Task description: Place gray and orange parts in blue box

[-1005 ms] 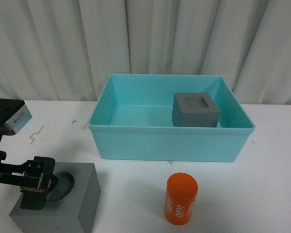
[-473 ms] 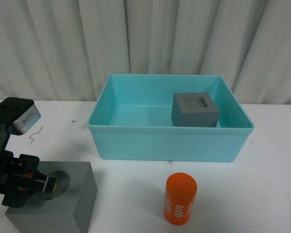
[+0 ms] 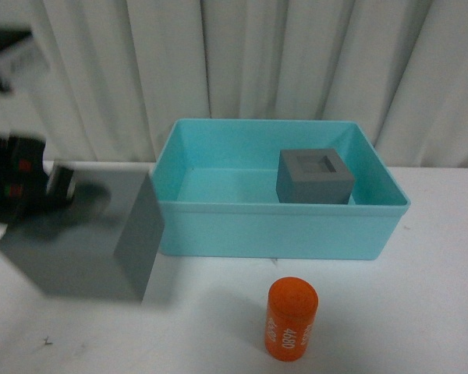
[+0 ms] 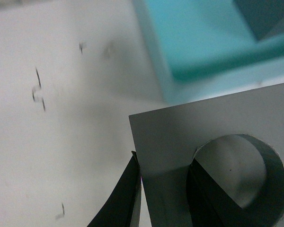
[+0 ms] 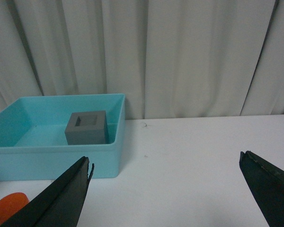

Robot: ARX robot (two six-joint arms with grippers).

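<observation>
The left end effector (image 4: 163, 189) is pinching the gray cube with the round hole (image 3: 86, 241). One finger is sitting inside the hole and one is pressing on the outside wall. The cube is hanging in the air, just left of the blue box (image 3: 273, 230). It is looking hard, smooth and a bit heavy, so it may be tipping in that thin-wall hold. The other gray cube (image 3: 312, 178) is sitting in the box. The orange cylinder (image 3: 290, 319) is standing on the worktop (image 3: 421, 296). The right end effector (image 5: 175, 184) is gaping wide and holding nothing.
</observation>
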